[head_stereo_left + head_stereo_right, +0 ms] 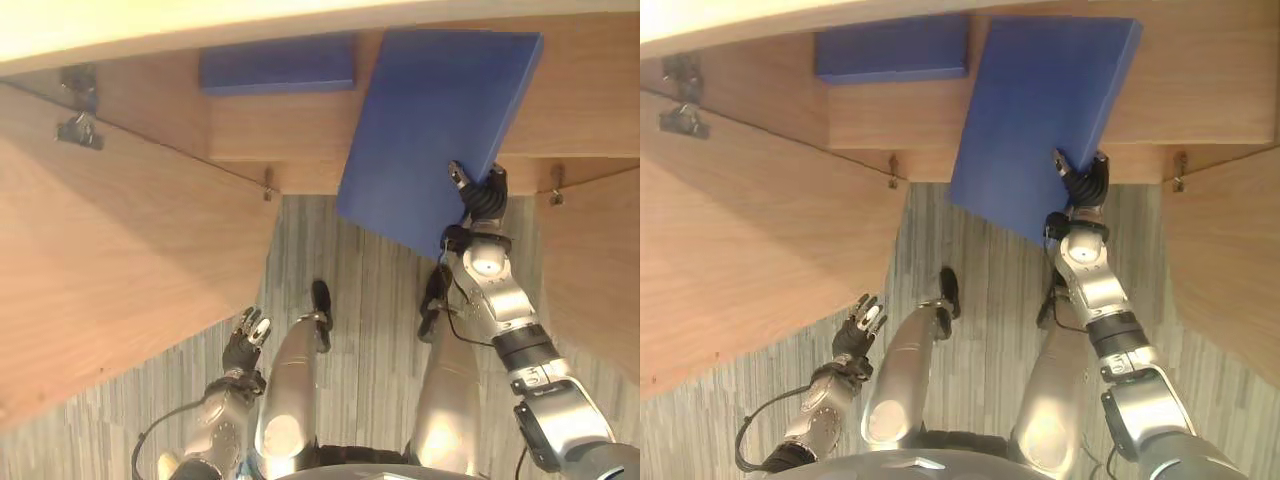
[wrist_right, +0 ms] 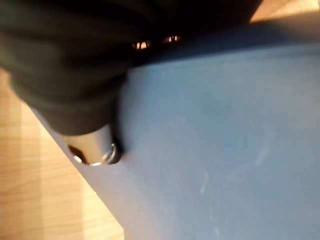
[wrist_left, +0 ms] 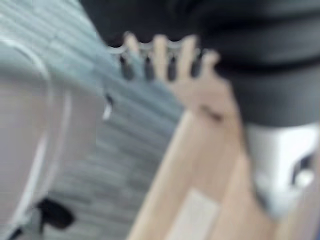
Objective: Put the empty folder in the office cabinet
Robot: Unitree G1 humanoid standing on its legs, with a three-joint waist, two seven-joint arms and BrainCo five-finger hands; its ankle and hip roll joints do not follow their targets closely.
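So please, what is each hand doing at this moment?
Left hand: open, fingers relaxed, holding nothing, low beside the cabinet door.
Right hand: closed on the edge of the blue folder, thumb on its face.

Grey striped floor [image 1: 370,300], wooden furniture.

A folder [image 1: 430,130] sticks out of the cabinet [image 1: 250,130] at a tilt, its far end inside. The right hand [image 1: 480,195] grips its near right edge. A second folder [image 1: 277,65] lies inside, to the left. The left hand [image 1: 245,340] hangs low beside the open left door [image 1: 110,260].
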